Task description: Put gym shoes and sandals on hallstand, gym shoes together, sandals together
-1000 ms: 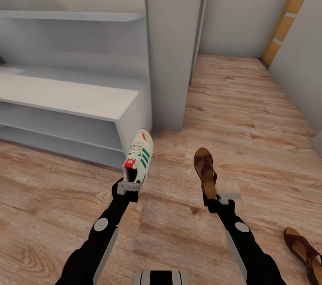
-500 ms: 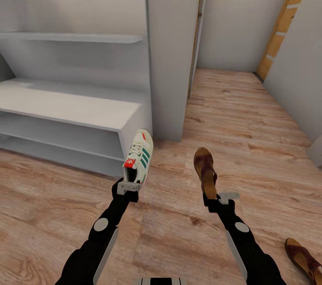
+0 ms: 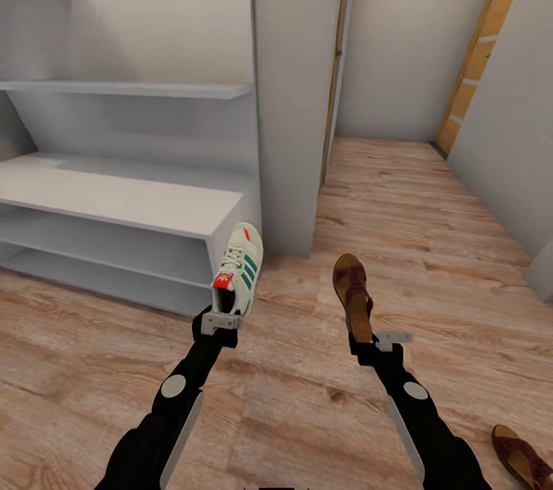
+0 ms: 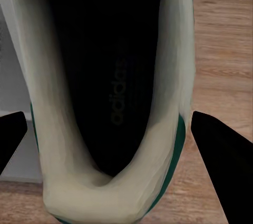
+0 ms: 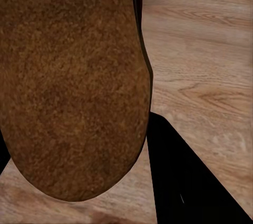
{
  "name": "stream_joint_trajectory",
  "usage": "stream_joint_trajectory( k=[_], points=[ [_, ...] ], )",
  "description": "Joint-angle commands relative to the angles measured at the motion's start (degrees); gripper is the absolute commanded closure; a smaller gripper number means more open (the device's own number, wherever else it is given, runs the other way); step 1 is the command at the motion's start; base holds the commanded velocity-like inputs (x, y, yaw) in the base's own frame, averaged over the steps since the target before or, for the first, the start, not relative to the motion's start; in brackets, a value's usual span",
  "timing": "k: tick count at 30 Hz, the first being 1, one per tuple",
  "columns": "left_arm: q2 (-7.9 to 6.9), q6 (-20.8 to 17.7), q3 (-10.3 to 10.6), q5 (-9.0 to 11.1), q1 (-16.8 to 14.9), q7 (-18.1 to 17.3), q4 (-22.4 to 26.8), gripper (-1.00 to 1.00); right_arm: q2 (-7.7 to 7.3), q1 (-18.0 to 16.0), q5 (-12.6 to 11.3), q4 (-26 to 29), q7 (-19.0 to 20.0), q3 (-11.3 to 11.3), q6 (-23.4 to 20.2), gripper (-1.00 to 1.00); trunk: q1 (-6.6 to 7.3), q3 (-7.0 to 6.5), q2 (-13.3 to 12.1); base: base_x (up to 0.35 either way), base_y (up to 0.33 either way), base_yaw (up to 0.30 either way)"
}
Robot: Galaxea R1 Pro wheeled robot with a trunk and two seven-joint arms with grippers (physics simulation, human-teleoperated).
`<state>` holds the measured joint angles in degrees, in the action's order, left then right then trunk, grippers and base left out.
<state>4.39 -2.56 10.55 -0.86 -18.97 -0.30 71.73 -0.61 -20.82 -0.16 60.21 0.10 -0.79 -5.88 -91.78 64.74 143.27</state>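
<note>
Left gripper (image 3: 221,323) clamps a gym shoe (image 3: 240,269) by its heel, toe up, just off the hallstand (image 3: 115,202) corner. Right gripper (image 3: 378,340) grips a sandal (image 3: 353,296). Second sandal (image 3: 522,459) lies on the corridor floor (image 3: 430,229).

Wood-plank corridor floor (image 3: 430,244) — one brown sandal (image 3: 524,459) lies on it; the hallstand (image 3: 115,202) stands there.
</note>
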Motion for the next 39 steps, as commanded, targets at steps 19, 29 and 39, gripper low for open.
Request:
stream_joint_trajectory(
  k=[19,29,39],
  points=[
    [0.01,-0.25,-0.01,-0.02,-0.01,-0.05,0.08,1.00,-0.02,-0.01,-0.27,0.18,-0.36,-0.19,-0.19,1.00,0.01,0.00,0.02,-0.170,0.018,0.029],
    [0.01,-0.25,-0.01,-0.02,-0.01,-0.05,0.08,1.00,-0.01,-0.01,-0.27,0.18,-0.36,-0.27,-0.19,1.00,0.01,0.00,0.02,-0.321,0.160,0.286],
    [0.01,-0.25,-0.01,-0.02,-0.01,-0.05,0.08,1.00,-0.04,-0.01,-0.27,0.18,-0.36,-0.42,-0.15,1.00,0.01,0.00,0.02,-0.157,0.270,0.295]
  ],
)
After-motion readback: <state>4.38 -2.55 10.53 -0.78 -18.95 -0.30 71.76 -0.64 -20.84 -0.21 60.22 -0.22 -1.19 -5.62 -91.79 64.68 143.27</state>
